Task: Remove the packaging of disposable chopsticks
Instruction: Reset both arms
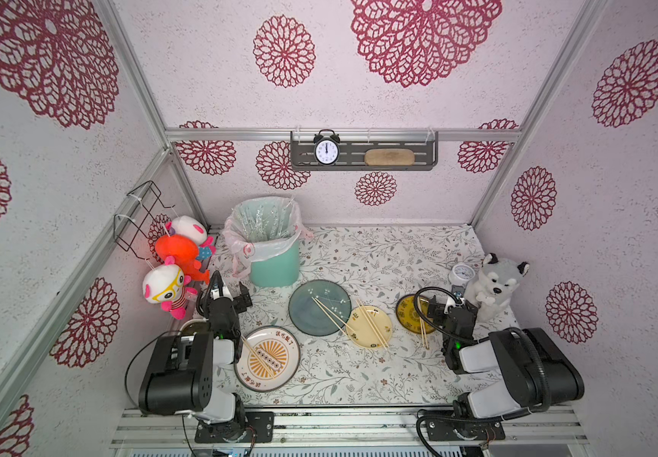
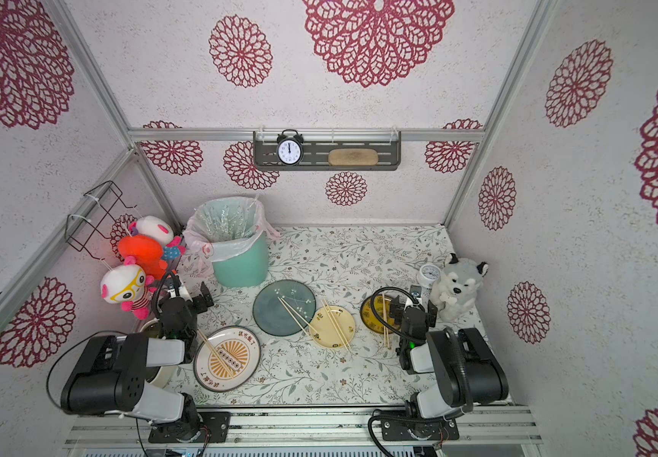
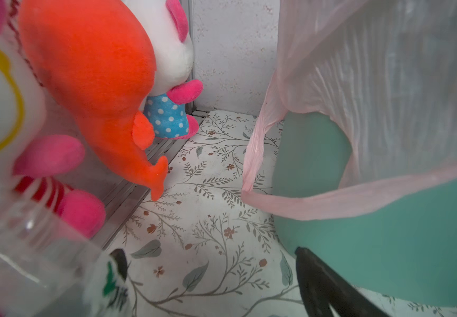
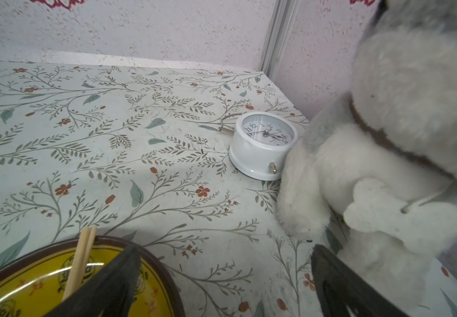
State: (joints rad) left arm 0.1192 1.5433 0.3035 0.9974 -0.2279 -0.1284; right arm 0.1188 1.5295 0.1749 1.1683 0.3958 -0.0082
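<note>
Jaws, left gripper (image 1: 232,296): spread wide, nothing between them. It hovers low beside the bin wall, near the hanging plush toys (image 1: 179,253). Wrist view note: a blurred clear film (image 3: 29,260) with a green-printed label sits close to the lens by one finger. Whether it is a sleeve, or clings to that finger, cannot be told.

Bin (image 1: 276,265), teal, with pink liner (image 1: 240,247): holds the packaging (image 1: 260,221), a sheaf of crinkly clear sleeves standing inside.

Plates, four, along the table (image 1: 359,380): disposable chopsticks (image 1: 258,358) lie bare on the white-and-orange plate. Further pairs lie on the teal, cream and yellow plates, none visibly wrapped.

Jaws, right gripper (image 1: 448,305): equally wide and empty, one finger above the yellow plate (image 4: 29,280).

White clock (image 4: 263,145): touches the husky plush (image 1: 497,285), just beyond that gripper.

Step, as judged: a last discard or a final check, since the unwrapping looks finished. Handling advice: lift any leftover film above the rim and let it go over the mouth, not beside the wall.

Obstructions: the liner's loose handle loop hangs next to the left fingers and could snag. Plush toys crowd the other side, and the husky leaves the right arm little room.
</note>
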